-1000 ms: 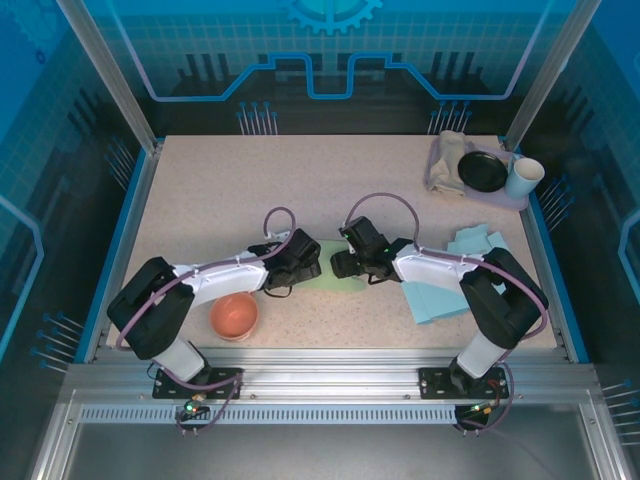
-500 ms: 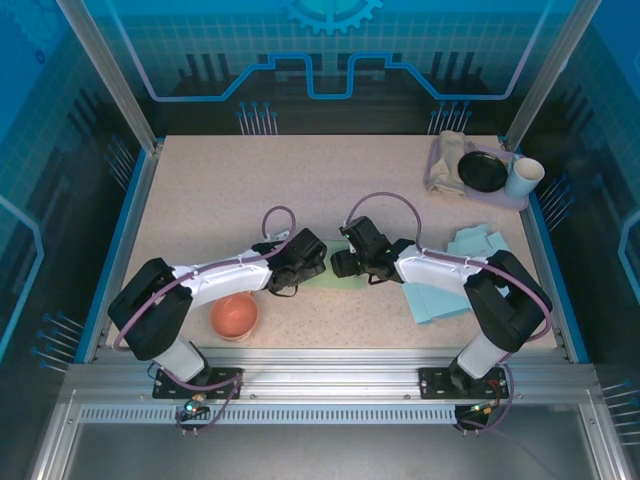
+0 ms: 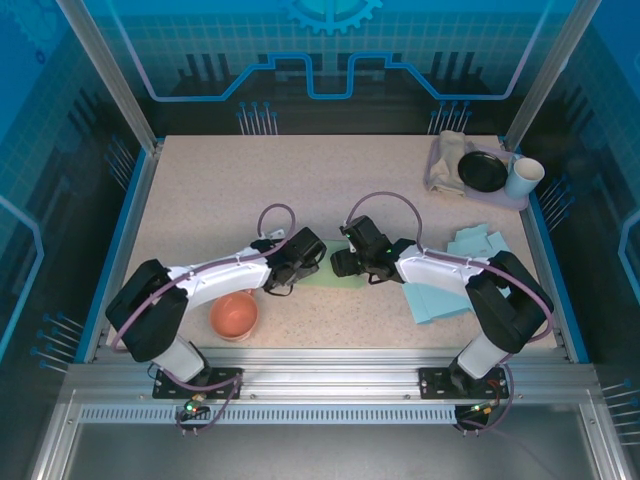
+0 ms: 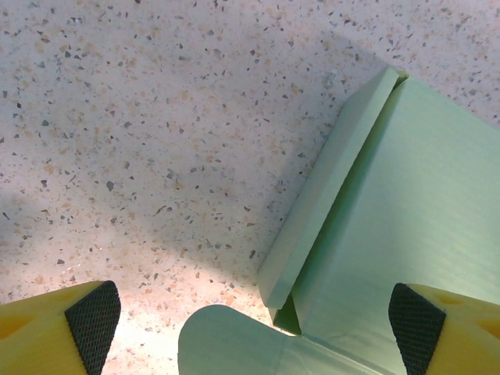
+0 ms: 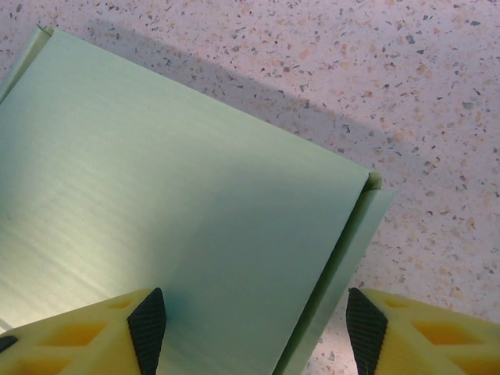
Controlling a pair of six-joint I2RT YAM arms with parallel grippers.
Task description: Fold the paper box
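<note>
The green paper box lies flat in the middle of the table, right between my two arms. It is not folded up into a box shape yet.

My left gripper is spread wide and holds nothing. It hangs over the left end of the box, where a thin side flap is tipped up a little. A round tab sticks out there too.

My right gripper is spread apart too, and nothing is squeezed in it. One black pad is above the flat top of the box. The other pad is out past its side edge.

An orange bowl sits near my left arm, and its inside looks plain orange. In the far right corner is a pale purple tray. In the tray are a crumpled cloth, a black dish and a light blue cup. I cannot tell what is in the cup. Some blue paper sheets lie flat by my right arm.
</note>
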